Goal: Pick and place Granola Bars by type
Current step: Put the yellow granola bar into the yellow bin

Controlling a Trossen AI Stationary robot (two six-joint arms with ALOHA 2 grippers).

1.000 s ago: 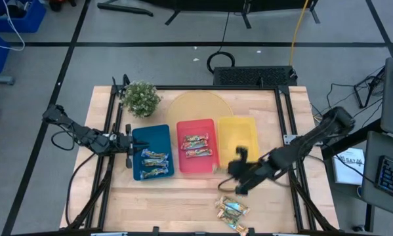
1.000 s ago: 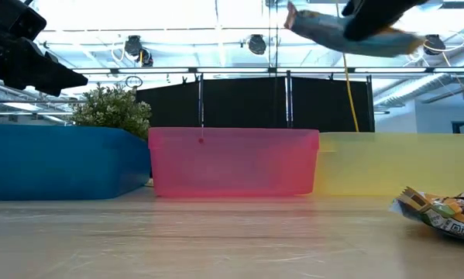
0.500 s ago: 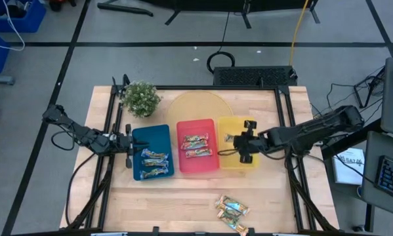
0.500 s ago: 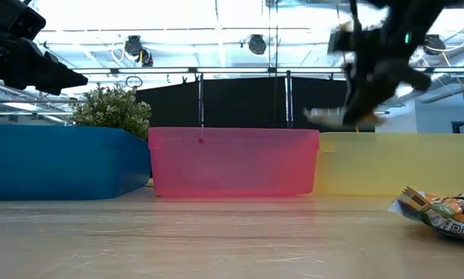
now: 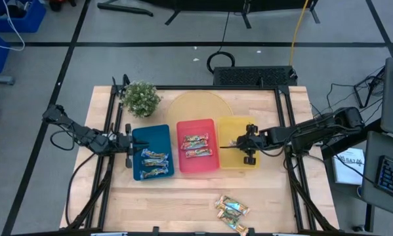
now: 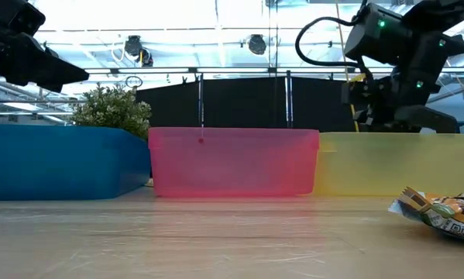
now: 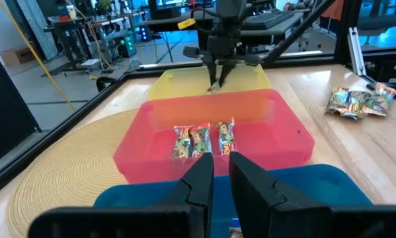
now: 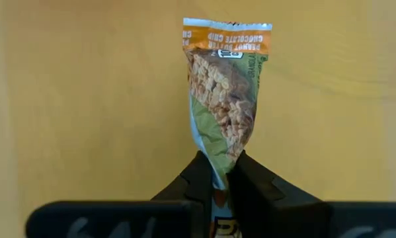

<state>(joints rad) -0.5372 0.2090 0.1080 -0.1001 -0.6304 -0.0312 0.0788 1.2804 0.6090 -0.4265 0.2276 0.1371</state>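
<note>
The high view looks straight down from well above, taking in the whole wooden table (image 5: 183, 196) and the floor around it. The low view sits at table-top height, close to the front edge, facing level across the boards at the side walls of the blue tray (image 6: 61, 163), red tray (image 6: 232, 163) and yellow tray (image 6: 402, 163), with the room behind. The left wrist view looks across all three trays from the blue tray's side, reaching the right arm beyond. The right wrist view points closely down at the yellow tray's floor. All four views share the yellow tray
</note>
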